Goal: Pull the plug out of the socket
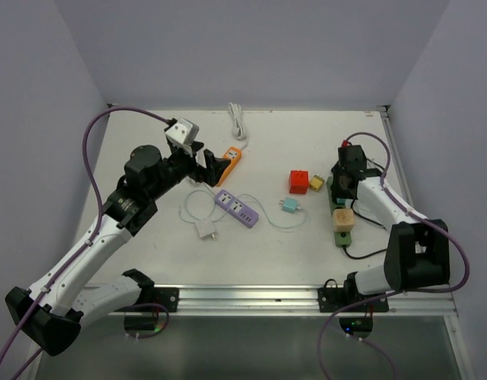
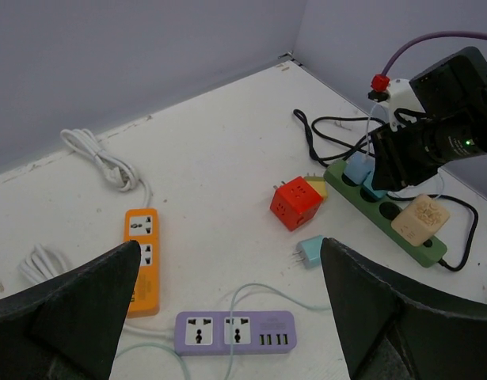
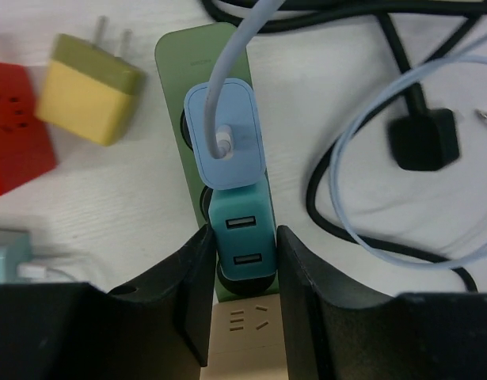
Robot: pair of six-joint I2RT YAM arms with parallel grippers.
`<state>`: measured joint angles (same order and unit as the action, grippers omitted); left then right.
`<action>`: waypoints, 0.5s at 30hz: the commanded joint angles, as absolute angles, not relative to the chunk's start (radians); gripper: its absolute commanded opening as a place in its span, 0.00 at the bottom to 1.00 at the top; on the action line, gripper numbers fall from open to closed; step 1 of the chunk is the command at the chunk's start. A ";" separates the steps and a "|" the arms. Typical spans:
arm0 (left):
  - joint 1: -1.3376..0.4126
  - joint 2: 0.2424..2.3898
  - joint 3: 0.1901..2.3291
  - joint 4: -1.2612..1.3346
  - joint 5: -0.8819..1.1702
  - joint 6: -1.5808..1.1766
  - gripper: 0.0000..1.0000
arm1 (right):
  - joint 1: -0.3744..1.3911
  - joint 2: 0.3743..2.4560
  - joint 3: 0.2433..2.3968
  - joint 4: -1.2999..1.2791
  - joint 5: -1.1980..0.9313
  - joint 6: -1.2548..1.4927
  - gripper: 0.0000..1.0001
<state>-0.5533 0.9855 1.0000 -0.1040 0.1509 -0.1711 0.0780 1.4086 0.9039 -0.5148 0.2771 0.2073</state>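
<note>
At the right of the table (image 1: 267, 253), the green strip (image 3: 180, 63) holds three in a row: blue charger (image 3: 225, 134), teal plug (image 3: 241, 226), and beige adapter (image 3: 243, 332), whose embossed print is too small to read. The right end effector (image 3: 242, 245) is clamped narrow on the teal plug, one finger per side, with the plug seated in the strip. The left end effector (image 2: 231, 245) gapes wide, holding nothing, above the orange strip (image 2: 142, 257) and purple strip (image 2: 235, 331); the red cube (image 2: 294, 203) and yellow plug (image 3: 89, 87) lie loose beside the green strip.
</note>
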 commanded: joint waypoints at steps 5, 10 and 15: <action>-0.561 0.965 0.993 -0.060 0.117 -0.135 1.00 | 0.238 1.471 1.019 -0.405 0.025 0.278 0.00; -0.561 0.966 0.991 -0.060 0.110 -0.129 1.00 | 0.250 1.477 1.031 -0.376 -0.070 0.310 0.00; -0.561 0.966 0.991 -0.061 0.106 -0.126 1.00 | 0.249 1.473 1.032 -0.357 -0.147 0.322 0.00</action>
<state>-0.5579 0.9852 0.9997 -0.1040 0.1215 -0.1524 0.2497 1.4860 0.9764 -0.4404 -0.0296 0.2729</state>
